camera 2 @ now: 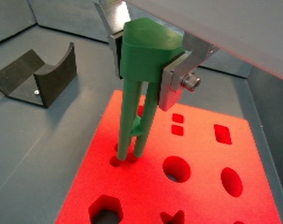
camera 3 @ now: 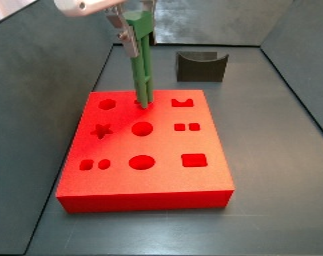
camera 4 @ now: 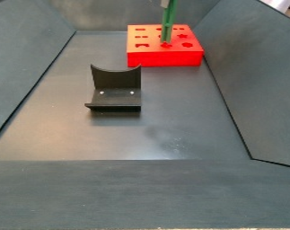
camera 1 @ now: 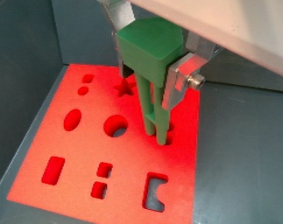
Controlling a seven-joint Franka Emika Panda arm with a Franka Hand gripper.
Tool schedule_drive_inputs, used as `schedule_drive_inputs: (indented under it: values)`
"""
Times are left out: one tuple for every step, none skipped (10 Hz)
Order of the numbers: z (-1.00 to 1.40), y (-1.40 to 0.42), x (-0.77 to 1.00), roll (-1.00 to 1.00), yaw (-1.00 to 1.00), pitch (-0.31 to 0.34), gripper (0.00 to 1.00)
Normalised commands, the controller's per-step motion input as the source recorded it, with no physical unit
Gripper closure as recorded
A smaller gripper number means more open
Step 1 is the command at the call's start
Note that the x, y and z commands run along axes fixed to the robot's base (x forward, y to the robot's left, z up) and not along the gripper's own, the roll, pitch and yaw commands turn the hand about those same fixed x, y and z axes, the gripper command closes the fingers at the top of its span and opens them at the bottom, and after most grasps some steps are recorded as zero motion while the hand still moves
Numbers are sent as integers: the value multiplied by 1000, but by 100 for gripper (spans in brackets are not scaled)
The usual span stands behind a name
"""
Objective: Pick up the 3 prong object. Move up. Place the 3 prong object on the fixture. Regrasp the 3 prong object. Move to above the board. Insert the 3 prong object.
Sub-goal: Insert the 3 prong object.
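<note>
The gripper (camera 2: 155, 66) hangs over the far part of the large flat bright red rectangular board with shaped cut-out holes (camera 3: 150, 180), its fingers (camera 2: 179, 77) clamped on the head of the slim bright green plastic 3 prong object (camera 2: 141, 83), which stands upright with its prong tips down at the board's surface. In a side view the peg (camera 3: 140, 65) meets the board at about 12 o'clock of the board's middle, between a hexagonal hole and a notched hole. Judging by this, pickup, the fixture stop and the regrasp are done and the insertion is in hand; seating the prongs fully and letting go remain. How deep the prongs sit cannot be told from any view. A wrist view shows the prong tips (camera 1: 158, 131) entering near the three small holes, which both side views are too distant to resolve. The small dark grey-black fixture block with a U-shaped notch (camera 4: 113, 88) stands empty on the grey bench (camera 4: 135, 135), well apart from the board (camera 4: 165, 49); it is missing from one wrist view.
</note>
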Motion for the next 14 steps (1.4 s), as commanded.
schedule_drive_inputs:
  values:
    - [-83,-69,120,151,94,0,100]
    - [0,37,126,131,100,53,100]
    - [0,97,60,107,246,74,100]
    - [0,14,3,51,146,36,100]
    - [0,0,0,54,100,4,100]
    - [0,0,0,50,77,13,100]
    - [0,0,0,74,80,20,100]
    - [0,14,0,96,191,43,100]
    - [0,103,0,73,251,31,100]
    - [0,69,0,41,223,24,100]
    - [0,40,20,53,171,36,100]
    - [0,37,46,103,260,36,100]
    - [-71,0,0,104,149,0,100]
    - [-66,-6,0,143,106,20,100]
